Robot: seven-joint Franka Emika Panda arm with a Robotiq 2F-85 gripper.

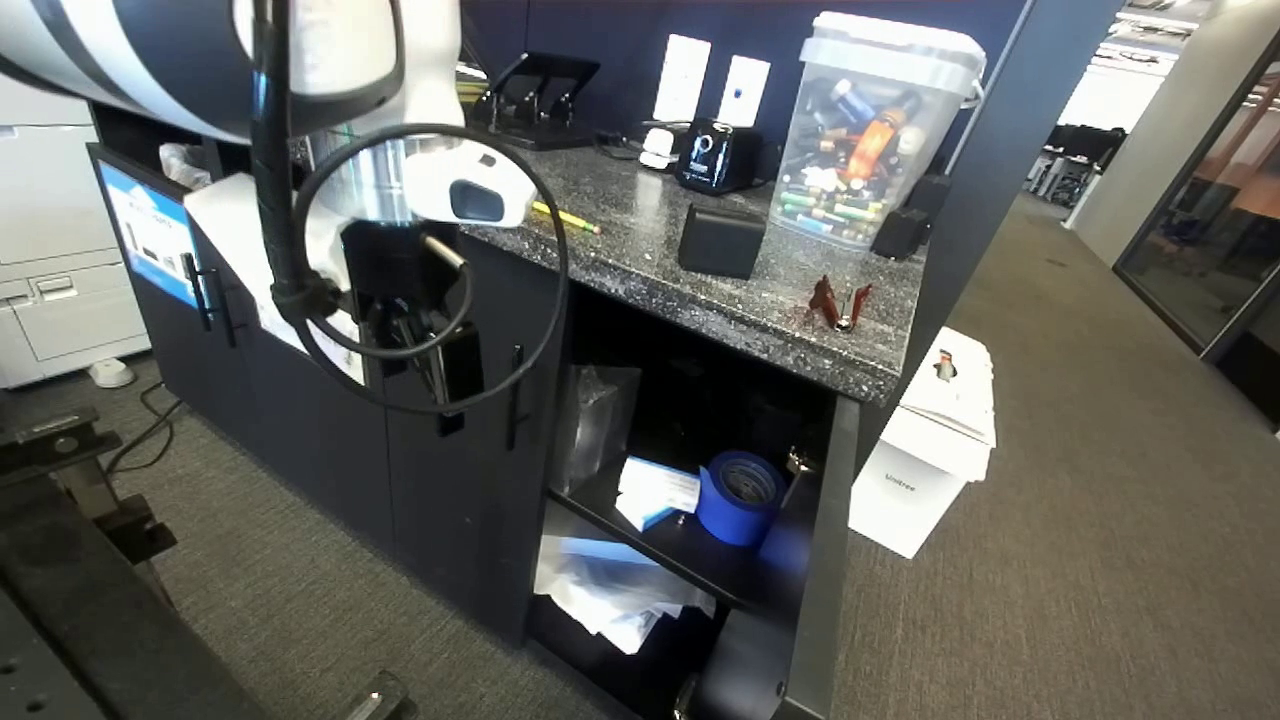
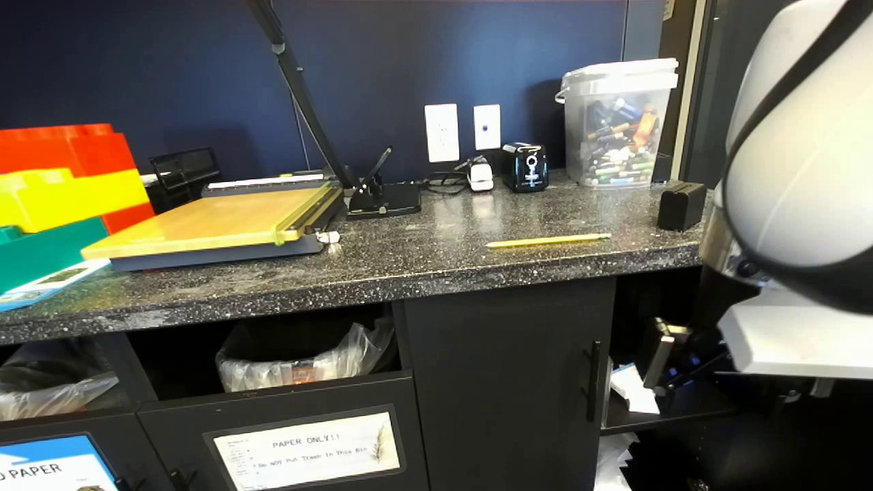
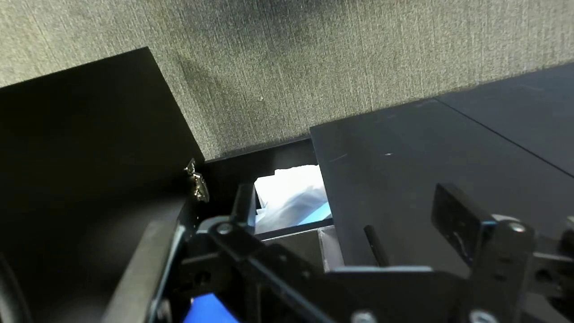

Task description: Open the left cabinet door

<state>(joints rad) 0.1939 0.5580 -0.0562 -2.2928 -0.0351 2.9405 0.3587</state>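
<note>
The left cabinet door (image 2: 505, 382) is closed. It stands under the counter (image 2: 409, 245), just beside the open cabinet (image 1: 660, 550), and its upright bar handle (image 2: 593, 380) is near the edge on that side. The gripper (image 3: 347, 204) has its two fingers (image 3: 457, 220) spread wide apart, and no object is held between them. In the wrist view the handle appears in this gap, but I cannot tell how near.

In my judgement, the door is stiff and moderately heavy, and it should turn at its opposite edge, so the pull must follow a curve. The flat panel is probably too smooth to give a hold. The handle is the proper place, better at about its middle, with one finger on each side. This bar looks slim and hard; a weak grip may slide along it.

I count one closed plain door with one handle, one open door (image 3: 89, 125), one roll of blue tape (image 1: 735, 518), one loose pencil (image 2: 549, 241), one plastic tub (image 2: 614, 123), two wall plates (image 2: 442, 133), and, in an exterior view, two paper signs (image 2: 307, 450).
</note>
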